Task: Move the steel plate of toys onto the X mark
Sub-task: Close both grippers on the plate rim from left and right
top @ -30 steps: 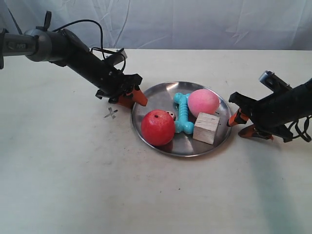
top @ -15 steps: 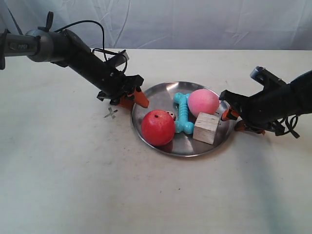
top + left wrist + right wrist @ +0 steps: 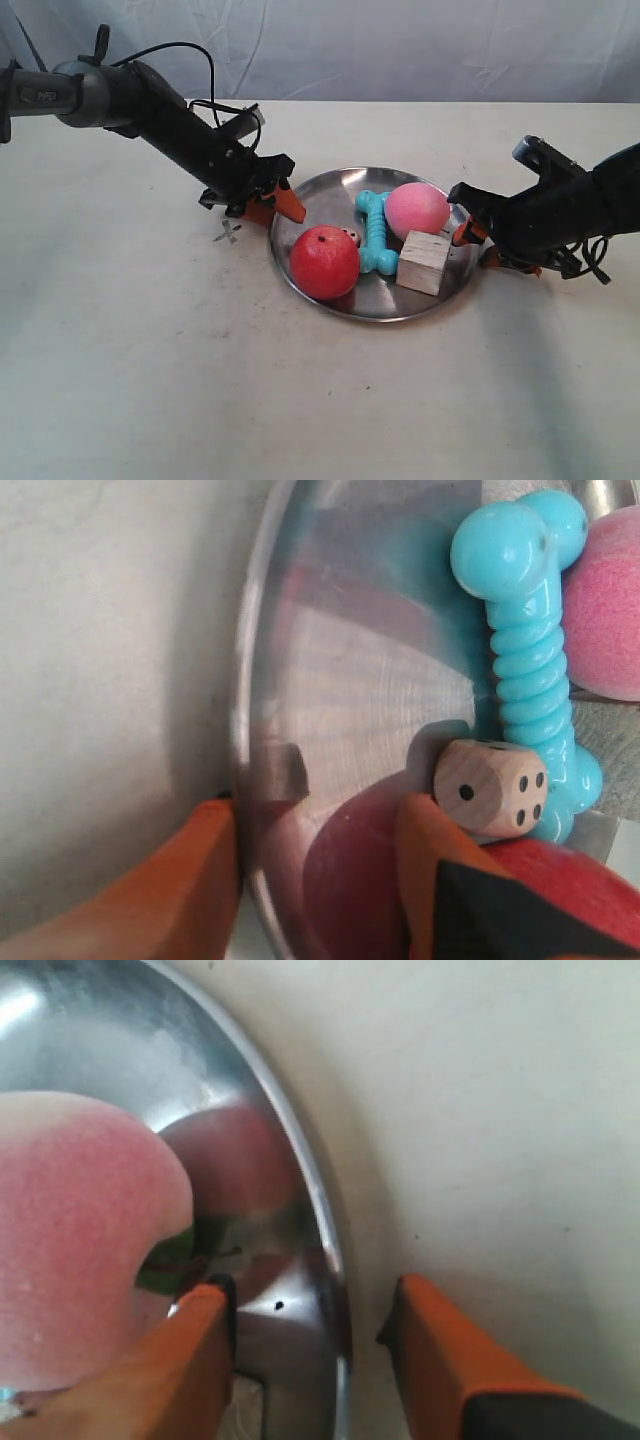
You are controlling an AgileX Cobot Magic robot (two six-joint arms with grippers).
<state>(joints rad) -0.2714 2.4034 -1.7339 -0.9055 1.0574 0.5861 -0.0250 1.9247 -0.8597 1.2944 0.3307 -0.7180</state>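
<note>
Starting at the exterior view's left: the X mark point(image 3: 228, 233) sits bare on the counter point(image 3: 150, 350), just beside the plate's near edge and right under the left arm's reach. The left gripper point(image 3: 275, 205) is down at that edge. The left wrist view confirms it, jaws apart point(image 3: 315, 830), one orange finger point(image 3: 205, 870) outside against the rim and the other over the dish floor near the dice point(image 3: 490, 788). Straddling, not clamped.

Centre stage is the steel plate point(image 3: 330, 200), flat on the counter and short of the mark, not covering it. It's loaded with the red apple point(image 3: 324, 262), turquoise bone point(image 3: 375, 232), pink peach point(image 3: 417, 210) and wooden cube point(image 3: 423, 262).

On to the exterior view's right, where the right gripper point(image 3: 478, 243) is at the opposite rim. From its wrist camera point(image 3: 310, 1300) the jaws are spread, with the plate's edge point(image 3: 300, 1175) running between them and the peach point(image 3: 70, 1230) just inside. No bite here either.

Here's what matters: the mark lies off the left arm's side of the plate, so I'd judge the dish has to travel towards the left arm and away from the right. It's round, so there's no axis to line up. Both jaws must close on the rim first, then carry it level or those round toys will roll.
</note>
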